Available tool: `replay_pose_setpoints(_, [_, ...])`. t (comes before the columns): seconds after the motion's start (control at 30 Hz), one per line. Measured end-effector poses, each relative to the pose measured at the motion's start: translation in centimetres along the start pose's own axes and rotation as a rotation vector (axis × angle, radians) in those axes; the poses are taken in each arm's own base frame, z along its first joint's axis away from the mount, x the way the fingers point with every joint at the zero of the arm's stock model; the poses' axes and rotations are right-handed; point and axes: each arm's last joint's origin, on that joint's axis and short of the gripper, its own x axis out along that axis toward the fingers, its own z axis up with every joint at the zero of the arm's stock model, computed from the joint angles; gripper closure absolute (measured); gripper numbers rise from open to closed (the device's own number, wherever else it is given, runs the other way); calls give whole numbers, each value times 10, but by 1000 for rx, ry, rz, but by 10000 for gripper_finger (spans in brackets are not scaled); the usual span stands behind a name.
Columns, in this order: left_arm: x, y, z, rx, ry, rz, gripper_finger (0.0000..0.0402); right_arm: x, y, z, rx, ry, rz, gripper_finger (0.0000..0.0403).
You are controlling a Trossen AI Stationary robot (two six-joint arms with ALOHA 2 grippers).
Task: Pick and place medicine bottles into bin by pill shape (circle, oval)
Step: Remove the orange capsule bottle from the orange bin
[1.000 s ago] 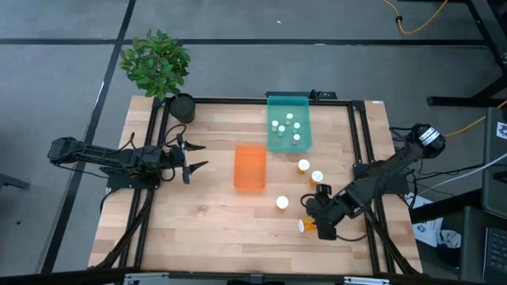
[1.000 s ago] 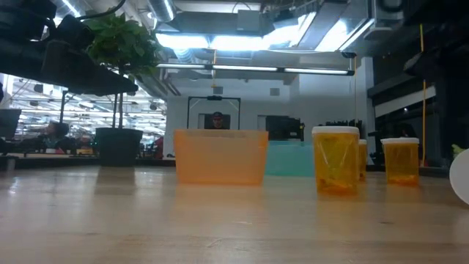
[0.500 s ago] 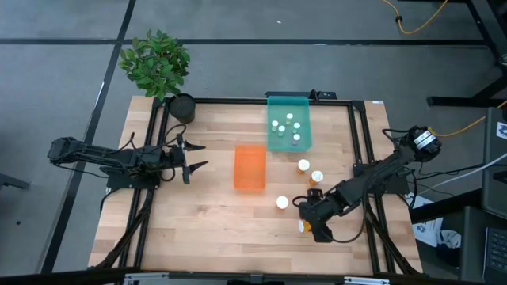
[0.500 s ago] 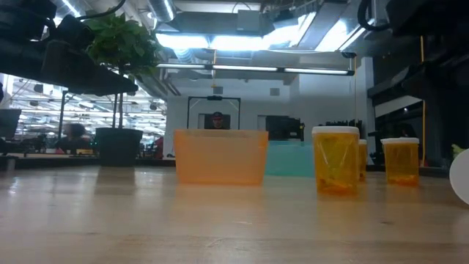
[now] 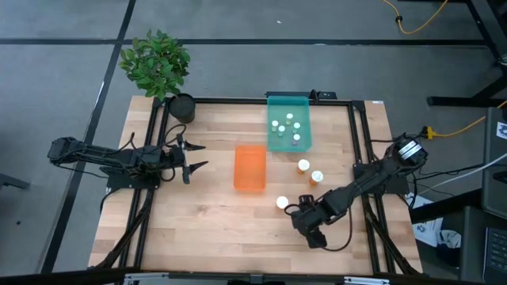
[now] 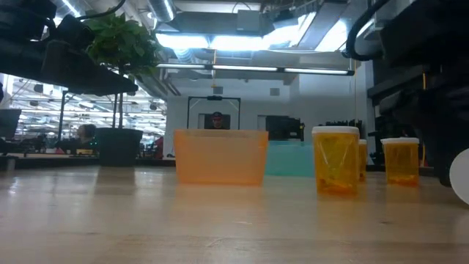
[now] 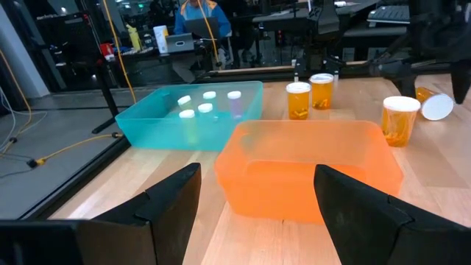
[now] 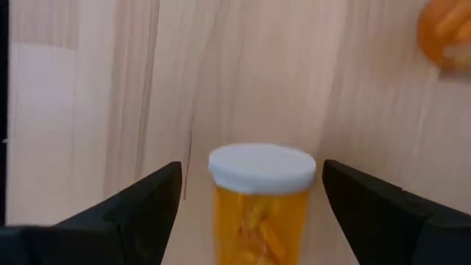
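wooden surface carries a potted plant at its far left corner, beside the dark frame rails. nothing stands between the left claw, released and empty near the left edge, and the orange bin at mid-surface, which looks empty. the teal bin against the far edge holds about 5 white-capped bottles. toward the right edge 2 amber bottles stand upright close together. the right claw sits low near the near right corner, fingers spread wide, with 1 tipped amber bottle between them but not gripped; another bottle's white cap shows just beside the claw from above. that bottle stands upright nearby. people and desks fill the room behind.
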Motion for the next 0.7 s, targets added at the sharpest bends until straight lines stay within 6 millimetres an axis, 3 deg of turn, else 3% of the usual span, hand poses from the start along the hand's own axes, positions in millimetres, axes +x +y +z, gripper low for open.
replay_pose_setpoints(0.43, [0,0,0,0,0,0,145,12,-7,2,14,32,-43,77])
replay_pose_setpoints(0.7, [0,0,0,0,0,0,145,14,-9,-1,17,44,-58,137])
